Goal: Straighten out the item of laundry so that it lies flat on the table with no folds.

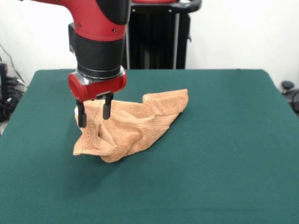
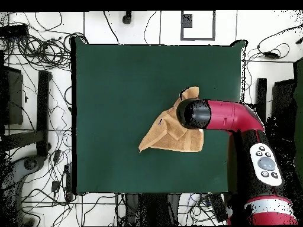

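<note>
Hand (image 1: 95, 115) — fingers apart, tips down at the left end of the towel (image 1: 140, 125). Towel lies bunched and creased on the green desk (image 1: 224, 149) — not flat.

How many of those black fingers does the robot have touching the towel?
Can't tell. Both fingers hang from the red gripper over the rumpled towel: one at its left edge, the other beside it over the cloth. Whether they actually touch it is unclear.
</note>
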